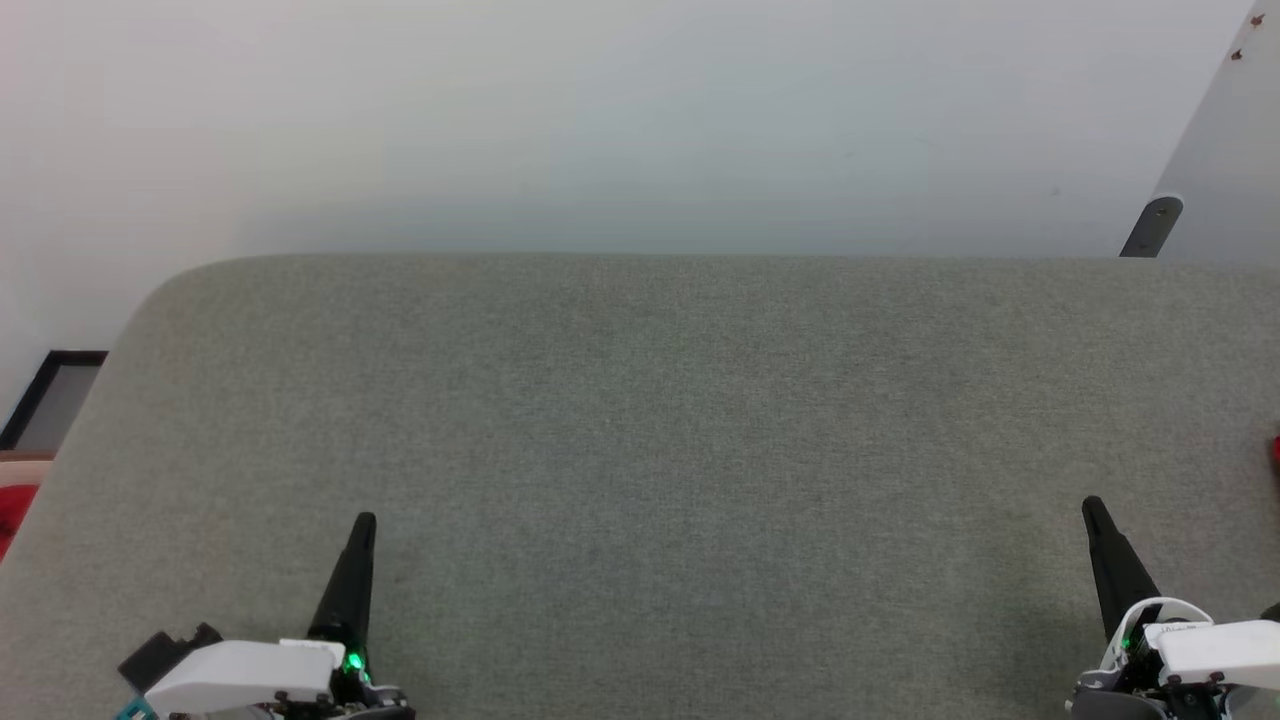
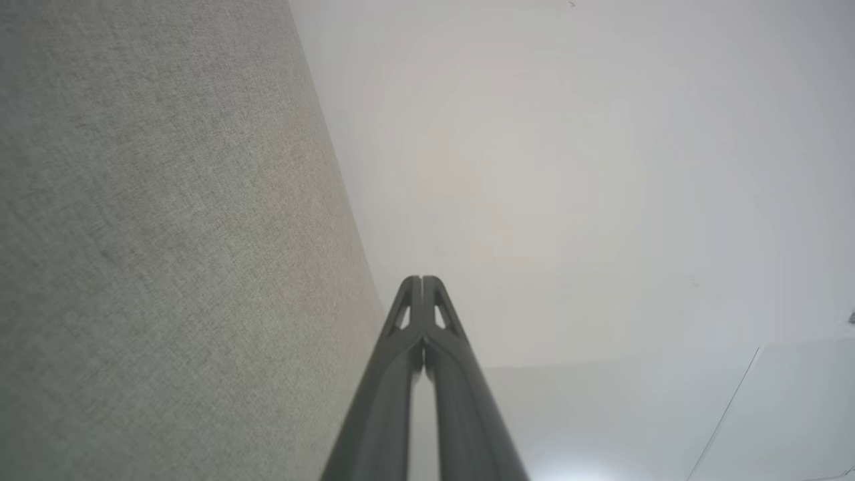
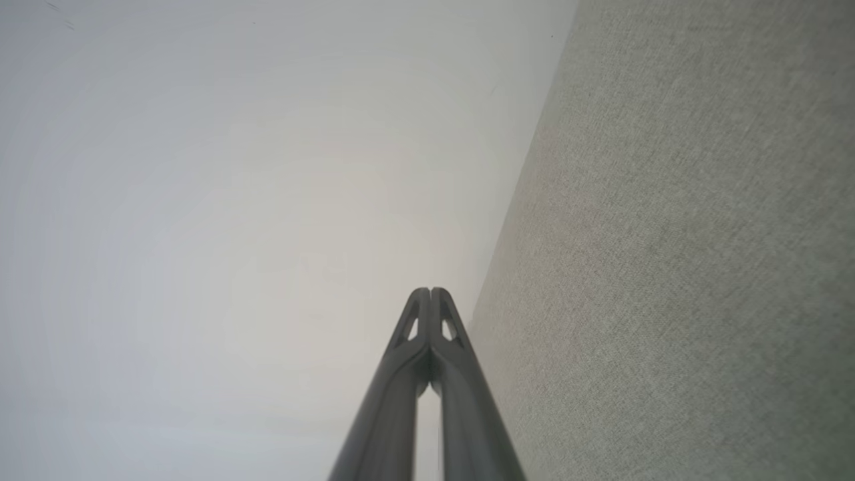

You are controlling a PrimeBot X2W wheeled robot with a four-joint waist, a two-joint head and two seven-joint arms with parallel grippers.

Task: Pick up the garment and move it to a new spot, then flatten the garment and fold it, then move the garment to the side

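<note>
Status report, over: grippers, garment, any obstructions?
Left gripper, right gripper: both shut, empty, over grey surface. Red sliver at surface's right edge, possibly the garment; too little to tell. No obstruction seen.

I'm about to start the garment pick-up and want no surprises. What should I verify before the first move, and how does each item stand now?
1. Left gripper holds nothing: ok, fingers shut together.
2. Right gripper holds nothing: ok, also shut.
3. Jaws open for grasping: not ok.
4. Gray fabric surface flat ahead of both grippers: ok.
5. Garment located: cannot tell; a red patch at the head view's left edge and a red sliver at its right edge are too small to identify.
</note>
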